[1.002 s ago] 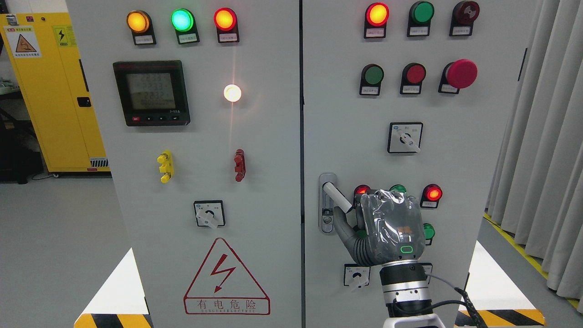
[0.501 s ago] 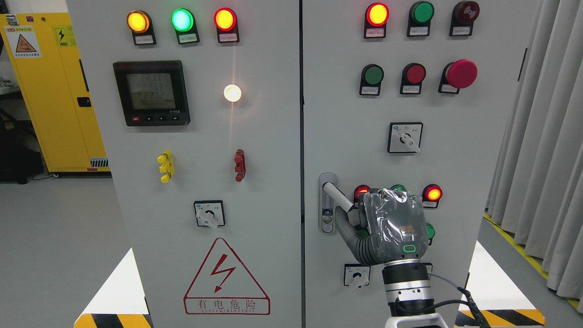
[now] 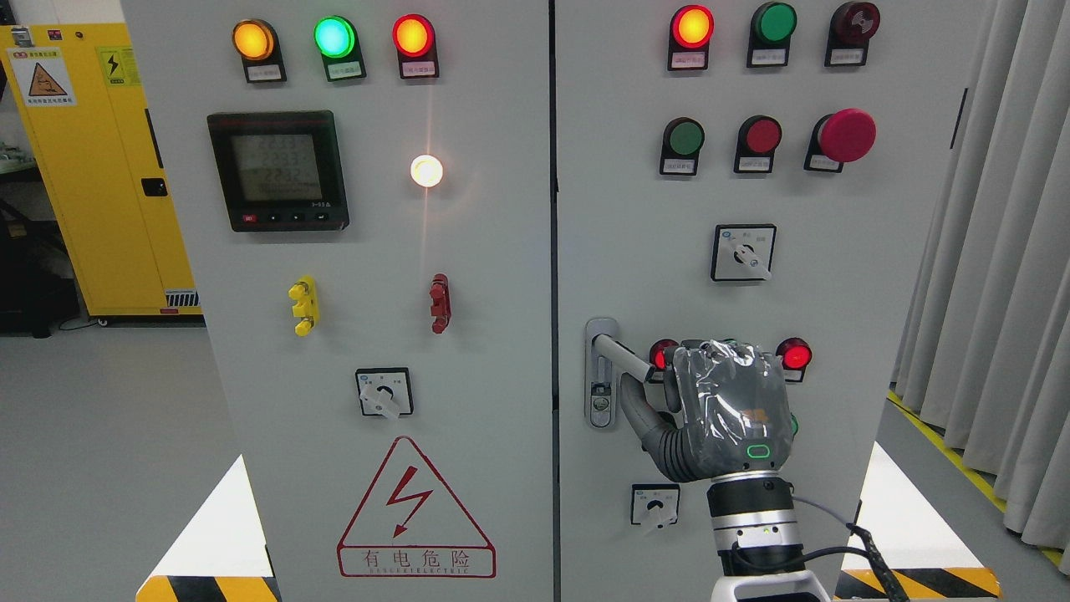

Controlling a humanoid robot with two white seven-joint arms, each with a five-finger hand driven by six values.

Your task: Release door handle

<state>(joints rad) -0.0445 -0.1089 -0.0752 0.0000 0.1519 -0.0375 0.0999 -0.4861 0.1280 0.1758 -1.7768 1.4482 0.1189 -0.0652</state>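
Here, a big grey electrical cabinet (image 3: 468, 334) fills the view, and everything else sits on it or beside it. Its right door (image 3: 836, 293) has round lights and buttons — a large red mushroom button (image 3: 846, 135) sits near the top right of that door. The left door (image 3: 376, 276) has a dark meter screen (image 3: 277, 170) up high and a red lightning warning triangle (image 3: 415, 510) down low. A yellow cabinet (image 3: 92, 167) stands off to the left of the grey cabinet, and grey curtains (image 3: 995, 276) hang to its right.

The right hand (image 3: 719, 414) comes up from the bottom, low on the right door. Its thumb (image 3: 637, 410) is tucked under the door handle (image 3: 623, 358), and the other fingers are hidden behind the back of the hand — so I cannot tell whether it is gripping the handle. The silver handle sticks out slantwise from its plate (image 3: 600, 372), by the left edge of the right door.
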